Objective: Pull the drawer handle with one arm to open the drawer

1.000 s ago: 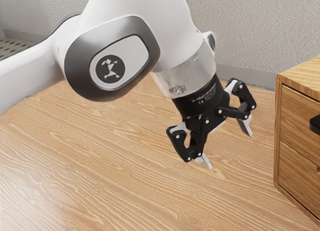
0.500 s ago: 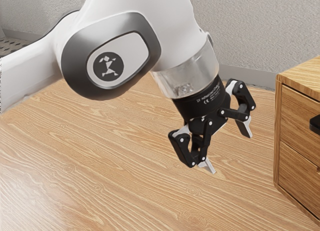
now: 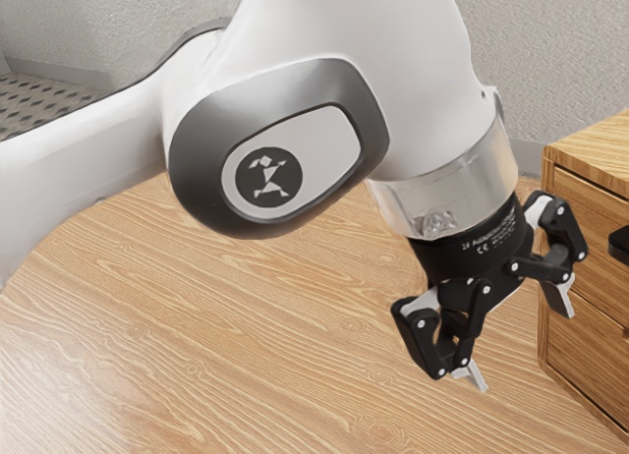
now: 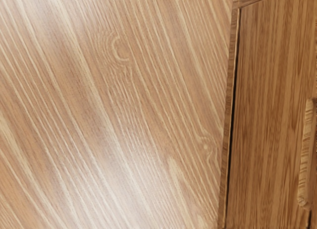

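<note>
Two fingers of gripper [image 3: 520, 341] spread wide, nothing held. Drawer [image 3: 588, 233] at exterior view's right, near gripper; handle [image 3: 620, 244] dark, prob. rigid: pinch across bar, expect smooth sliding pull.

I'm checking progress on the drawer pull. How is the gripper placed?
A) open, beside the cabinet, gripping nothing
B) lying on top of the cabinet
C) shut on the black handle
A: the gripper is spread open with nothing in it, just short of the cabinet front, and the black handle is untouched.
</note>
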### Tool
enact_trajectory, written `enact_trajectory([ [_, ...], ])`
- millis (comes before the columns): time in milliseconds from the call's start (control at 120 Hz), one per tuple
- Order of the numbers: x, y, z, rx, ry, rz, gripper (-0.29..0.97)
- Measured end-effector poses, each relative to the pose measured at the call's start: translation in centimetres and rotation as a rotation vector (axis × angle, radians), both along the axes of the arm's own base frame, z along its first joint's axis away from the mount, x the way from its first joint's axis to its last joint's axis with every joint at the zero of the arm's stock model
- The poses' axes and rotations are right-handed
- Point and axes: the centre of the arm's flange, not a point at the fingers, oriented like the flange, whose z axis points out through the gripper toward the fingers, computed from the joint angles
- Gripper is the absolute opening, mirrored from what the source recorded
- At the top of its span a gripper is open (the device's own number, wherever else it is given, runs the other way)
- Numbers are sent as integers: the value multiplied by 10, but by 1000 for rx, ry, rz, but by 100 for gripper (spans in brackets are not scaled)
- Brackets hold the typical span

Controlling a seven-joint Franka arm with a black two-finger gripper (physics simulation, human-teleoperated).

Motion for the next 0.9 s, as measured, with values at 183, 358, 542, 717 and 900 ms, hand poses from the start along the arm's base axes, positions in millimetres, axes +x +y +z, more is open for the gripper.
enact_trajectory([
  [183,12,-5,3,15,-119,-4,65],
  [358,36,24,24,28,-245,48,65],
  [542,46,30,29,8,-320,50,65],
  [717,41,17,33,-10,-357,17,64],
  [900,43,15,29,-9,-365,3,59],
])
